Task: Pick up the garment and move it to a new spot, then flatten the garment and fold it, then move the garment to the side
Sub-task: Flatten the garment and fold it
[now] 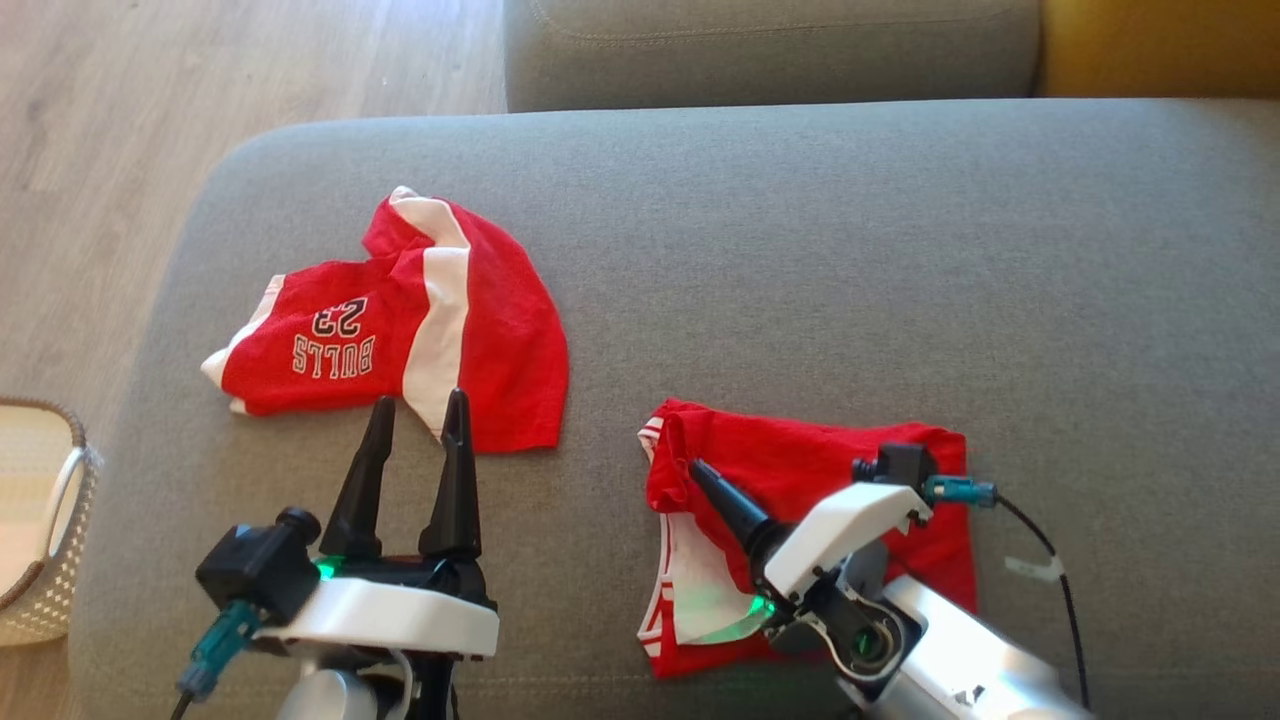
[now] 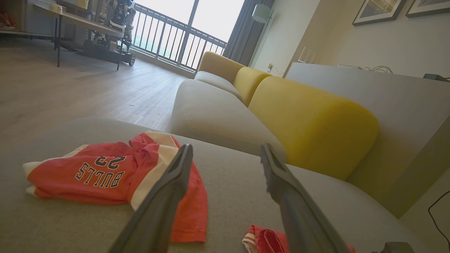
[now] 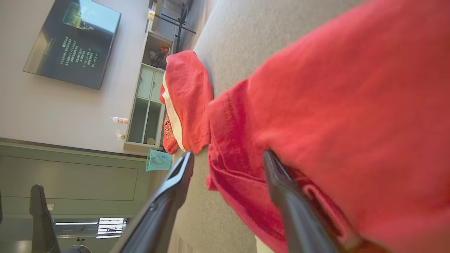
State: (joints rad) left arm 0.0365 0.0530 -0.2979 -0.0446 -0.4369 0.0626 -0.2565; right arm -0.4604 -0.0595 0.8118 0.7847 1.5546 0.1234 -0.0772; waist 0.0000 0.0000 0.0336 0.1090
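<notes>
Scene: a two-armed robot bends over a broad grey fabric sofa seat cushion (image 1: 800, 250) on which red clothing lies.
Task's thing: a red folded garment with white-striped trim (image 1: 800, 460) lies by the cushion's front edge, right of the middle, as a compact block slightly longer along that edge than across it.
Right gripper (image 3: 227, 154): low over the folded garment, fingers pointing along its long axis toward the cushion's left end. The jaws stand apart and clamp nothing. One finger lies against the red cloth, the other over bare grey fabric.
Left gripper (image 1: 421, 398): jaws apart and empty, above the cushion's front-left area, tips reaching the near hem of a crumpled red-and-white basketball jersey lettered BULLS 23 (image 1: 400, 330).
Jersey: toward the cushion's left end, well apart from the folded garment, its long axis running left to right.
Key relation: the folded garment lies directly under and ahead of the right jaws, so the right arm is much the nearer. A fresh grip on its left edge would likely serve the move to the side.
Stage: the fold looks done, the shift aside not yet.
Count: two red garments, two grippers, one woven pale basket (image 1: 40, 560) off the cushion's front-left corner.
</notes>
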